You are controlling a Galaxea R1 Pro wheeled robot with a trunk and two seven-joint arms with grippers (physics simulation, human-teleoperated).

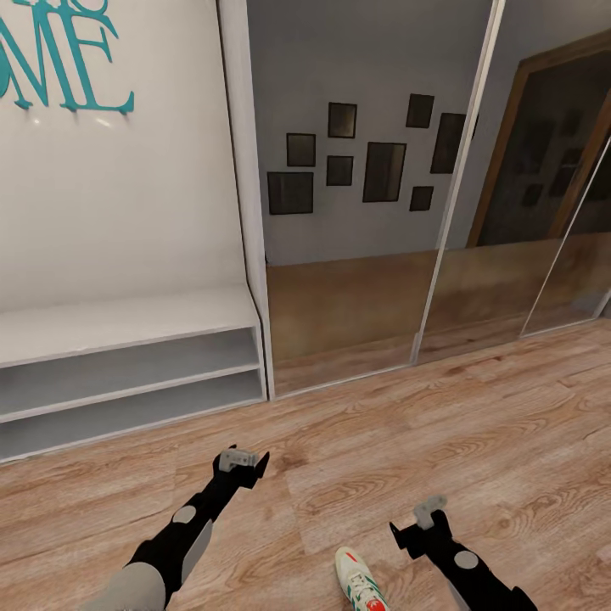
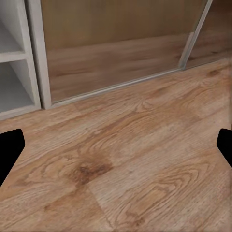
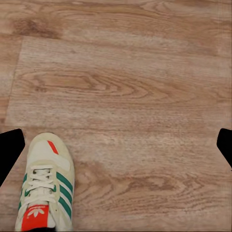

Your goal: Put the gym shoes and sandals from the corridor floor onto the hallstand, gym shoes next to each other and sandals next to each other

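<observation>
Pickup stage, nothing's grabbed yet: both the left gripper (image 1: 245, 459) and right gripper (image 1: 422, 519) are spread. The sneaker (image 1: 360, 583) needs to be reached next.

Setting: home corridor or entry hall. Evidence: wood-plank floor (image 1: 475, 424); low white two-shelf bench (image 1: 127, 373) against a white wall carrying teal decorative lettering (image 1: 59, 51); mirrored sliding wardrobe doors (image 1: 365, 195) reflecting framed pictures and a wooden door; a sneaker (image 1: 361, 585) lying on the floor.
</observation>
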